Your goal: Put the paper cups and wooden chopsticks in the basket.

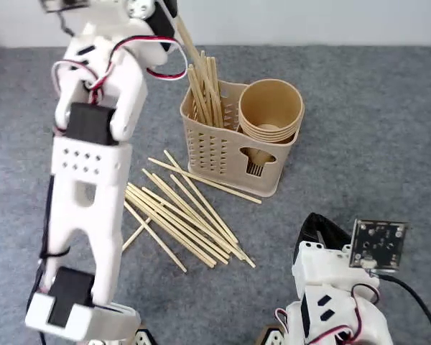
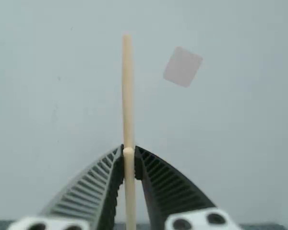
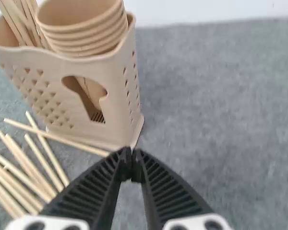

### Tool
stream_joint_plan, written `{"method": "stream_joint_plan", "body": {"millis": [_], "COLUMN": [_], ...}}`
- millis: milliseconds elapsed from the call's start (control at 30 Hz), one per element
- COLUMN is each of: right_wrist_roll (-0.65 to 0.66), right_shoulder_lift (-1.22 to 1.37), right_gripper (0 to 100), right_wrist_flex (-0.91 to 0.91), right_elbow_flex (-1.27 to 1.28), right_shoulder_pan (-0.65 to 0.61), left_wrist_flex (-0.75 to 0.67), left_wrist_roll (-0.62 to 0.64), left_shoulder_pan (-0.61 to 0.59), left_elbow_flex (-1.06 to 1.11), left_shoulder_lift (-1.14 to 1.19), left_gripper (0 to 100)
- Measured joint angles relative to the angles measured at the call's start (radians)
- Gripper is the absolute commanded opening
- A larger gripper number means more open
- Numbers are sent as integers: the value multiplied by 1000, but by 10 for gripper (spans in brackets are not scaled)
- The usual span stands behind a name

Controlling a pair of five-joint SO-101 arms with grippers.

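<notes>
Left gripper (image 2: 128,154): jaws pinch one stick near their tips, pads tight on both sides of it.
Held stick (image 2: 127,91): runs straight through the closed jaws and far out past the tips. In the high view, the held stick (image 1: 189,44) slants from the jaws down toward the basket's stick side.
Right gripper (image 3: 131,165): jaws pressed together, tips touching, nothing between them.
Basket (image 3: 91,91): just beyond the right tips, upright on the mat, its keyhole-cut wall facing them. In the high view, the basket (image 1: 214,147) stands below the left jaws.
Cups (image 3: 81,21): a nested stack in the basket compartment closer to the right jaws, rims above the wall; seen from above at (image 1: 271,108).
Basket sticks (image 1: 208,90): a bundle standing in the other compartment, leaning toward the left jaws, ends well over the rim.
Loose sticks (image 1: 179,212): a fan lying flat on the mat beside the basket, off to one side of the right tips, apart from both grippers; seen closer at (image 3: 36,160).
Mat (image 1: 359,144): grey, under everything.
Wall (image 2: 53,96): pale, behind the left jaws, with a lighter square patch (image 2: 182,66) beside the held stick's far end.
</notes>
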Motion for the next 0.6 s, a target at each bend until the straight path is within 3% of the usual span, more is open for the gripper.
{"method": "stream_joint_plan", "body": {"millis": [233, 400, 600], "right_wrist_roll": [0, 0, 0], "right_shoulder_lift": [0, 0, 0], "right_gripper": [9, 9, 9], "right_wrist_flex": [0, 0, 0], "right_elbow_flex": [0, 0, 2], "right_shoulder_pan": [-2, -2, -2], "left_wrist_flex": [2, 141, 255], "left_wrist_roll": [-83, -117, -118], "left_shoulder_pan": [8, 25, 41], "left_elbow_flex": [0, 0, 2], "left_shoulder_lift": [91, 97, 71], "left_gripper": [36, 140, 145]}}
